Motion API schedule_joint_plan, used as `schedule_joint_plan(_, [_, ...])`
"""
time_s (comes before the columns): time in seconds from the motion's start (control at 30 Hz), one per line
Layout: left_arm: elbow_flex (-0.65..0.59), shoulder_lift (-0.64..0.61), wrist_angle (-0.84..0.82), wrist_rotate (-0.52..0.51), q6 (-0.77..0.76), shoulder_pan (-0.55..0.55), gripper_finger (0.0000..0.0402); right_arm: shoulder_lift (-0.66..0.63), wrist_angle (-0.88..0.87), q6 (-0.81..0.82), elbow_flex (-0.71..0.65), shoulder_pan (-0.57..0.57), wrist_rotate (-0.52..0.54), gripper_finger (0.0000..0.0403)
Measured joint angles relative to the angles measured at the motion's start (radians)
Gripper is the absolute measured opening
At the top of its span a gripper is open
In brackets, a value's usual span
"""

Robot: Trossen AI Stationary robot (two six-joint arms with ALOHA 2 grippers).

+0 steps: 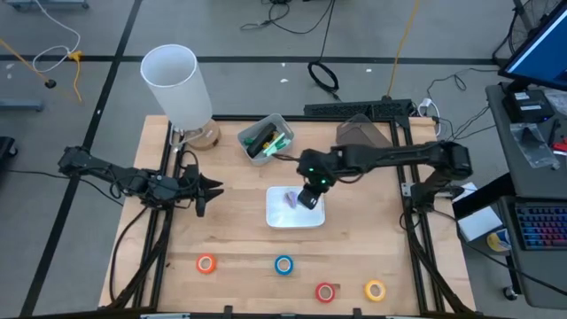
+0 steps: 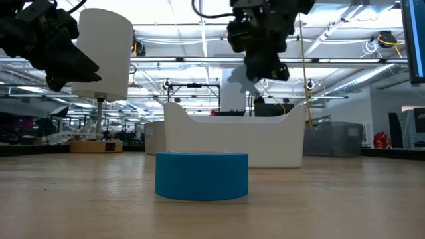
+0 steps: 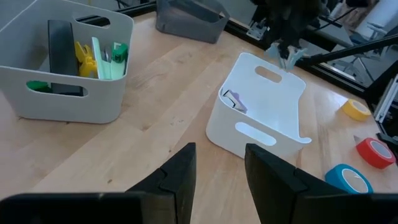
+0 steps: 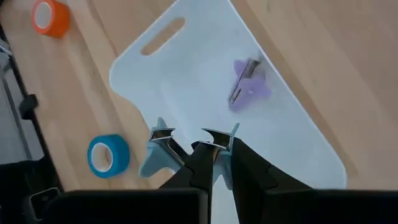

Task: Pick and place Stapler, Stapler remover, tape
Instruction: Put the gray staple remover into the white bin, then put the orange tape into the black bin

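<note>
**Let go over the middle of the white bin**

At the left, your left gripper (image 1: 209, 188) hangs over bare table with its fingers spread, holding nothing. Far of centre, the grey bin (image 3: 68, 102) holds a black item (image 3: 61, 53), probably the stapler, among yellow and green pieces.

At centre, your right gripper (image 4: 208, 152) pinches a pale-blue staple remover (image 4: 158, 146) above the white bin (image 1: 276, 217), where a purple staple remover (image 4: 249, 85) already lies. Centre yourself inside the rim, then release so that it drops beside the purple one.

The four tape rolls sit along the near edge: orange (image 1: 206, 263), blue (image 1: 283, 264), red (image 1: 326, 291), yellow (image 1: 375, 290).

Only the right wrist view shows the pinched remover plainly. Only the low view shows that the gripper is well above the rim.
</note>
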Motion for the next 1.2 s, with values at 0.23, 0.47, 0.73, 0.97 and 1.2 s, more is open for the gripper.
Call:
schedule_joint_plan(0.23, [0.0, 0.0, 0.0, 0.0, -0.014, 0.0, 0.0136, 0.087, -0.028, -0.052, 0.021, -0.003, -0.001, 0.0025])
schedule_joint_plan(0.47, [0.0, 0.0, -0.003, 0.0, -0.012, 0.0, 0.0136, 0.145, -0.06, -0.094, 0.021, -0.003, 0.006, 0.0033])
schedule_joint_plan(0.73, [0.0, 0.0, -0.006, 0.0, -0.011, 0.0, 0.0136, 0.151, -0.059, -0.144, 0.021, -0.003, 0.004, 0.0036])
schedule_joint_plan(0.97, [0.0, 0.0, -0.006, 0.0, -0.01, 0.0, 0.0136, 0.151, -0.051, -0.153, 0.021, -0.008, 0.004, 0.0048])
schedule_joint_plan(1.2, [0.0, 0.0, -0.006, 0.001, -0.01, 0.0, 0.0136, 0.151, -0.047, -0.153, 0.021, -0.008, 0.004, 0.0082])
